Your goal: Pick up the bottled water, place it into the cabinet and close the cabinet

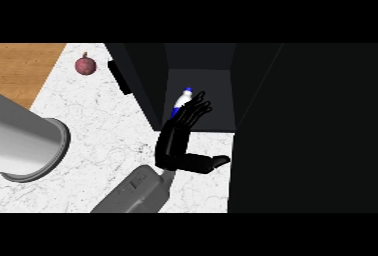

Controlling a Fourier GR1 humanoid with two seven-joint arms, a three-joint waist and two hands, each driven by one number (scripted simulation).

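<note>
Left hand (pixel 176 142): reached into the cabinet opening, fingers (pixel 201 106) stretched nearly straight and apart, thumb (pixel 218 161) splayed away toward the near right; it was closed round nothing.
Forearm (pixel 136 192): grey, behind the hand, running back to the view's lower edge.
Bottled water (pixel 181 101): just beside the fingertips, on their left, lying tilted on the cabinet floor with its blue cap pointing away from the hand; whether the fingertips touched it could not be told.
Handling: probably a light, thin-walled plastic bottle, smooth and round, so likely to roll while lying and to give a little under a squeeze.
Where to hold: if it needed shifting, round the middle of the body looked best, not the narrow cap end.
Cabinet (pixel 218 85): dark, its grey floor around and ahead of the fingers.
Left door (pixel 136 85): open, just left of the hand, its handle (pixel 118 75) on the far side.
Right door (pixel 295 130): a broad black panel to the hand's right.
Tabletop (pixel 111 130): white marble, under the wrist and out to the left.
Red fruit (pixel 85 65): well apart, far ahead-left of the hand.
Task stage: the bottle seemed placed; the closing was not yet done.
</note>
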